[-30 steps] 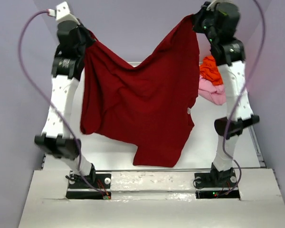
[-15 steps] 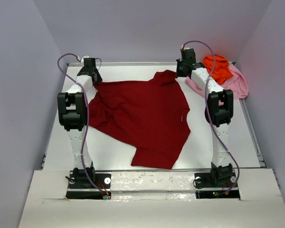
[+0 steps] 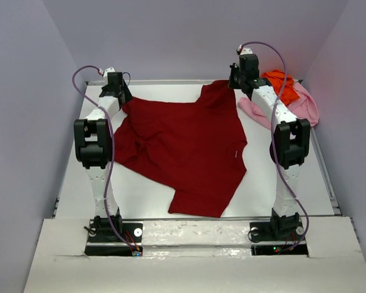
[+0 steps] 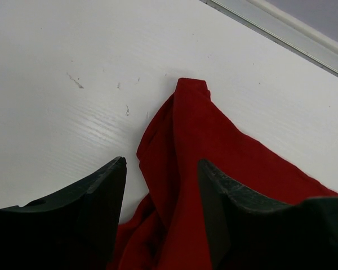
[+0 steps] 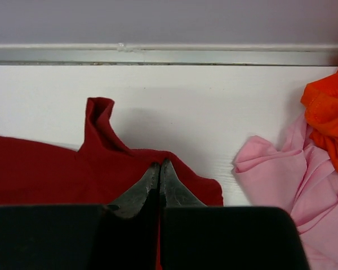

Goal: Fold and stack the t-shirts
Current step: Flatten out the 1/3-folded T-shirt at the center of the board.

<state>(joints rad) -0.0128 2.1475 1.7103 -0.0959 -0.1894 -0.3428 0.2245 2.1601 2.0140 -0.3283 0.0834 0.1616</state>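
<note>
The dark red t-shirt (image 3: 183,146) lies rumpled across the middle of the tabletop (image 3: 143,196). At its far left corner the left gripper (image 4: 161,163) stands spread (cloth lying loose in the gap). The right gripper (image 5: 159,164) pinches its far right corner, near the orange t-shirt (image 3: 282,85) and pink t-shirt (image 3: 306,107).

Seen from above, the white-and-black left arm (image 3: 93,143) covers the left edge of the dark red short-sleeved cloth shirt (image 3: 183,146). The matching right arm (image 3: 290,143) crosses the left part of the light pink cloth shirt (image 3: 306,107), whose far part lies under the bright orange cloth shirt (image 3: 280,85). A small pale mark (image 3: 236,155) on the red cloth is too small to identify.

In the left wrist view the red cloth runs out of view on the near and right sides, partly behind the left gripper (image 4: 162,164).

In the right wrist view the right gripper (image 5: 159,164) hides the cloth beneath its meeting tips, so a pinch cannot be told. The orange and pink shirts are cut off at the right.
</note>
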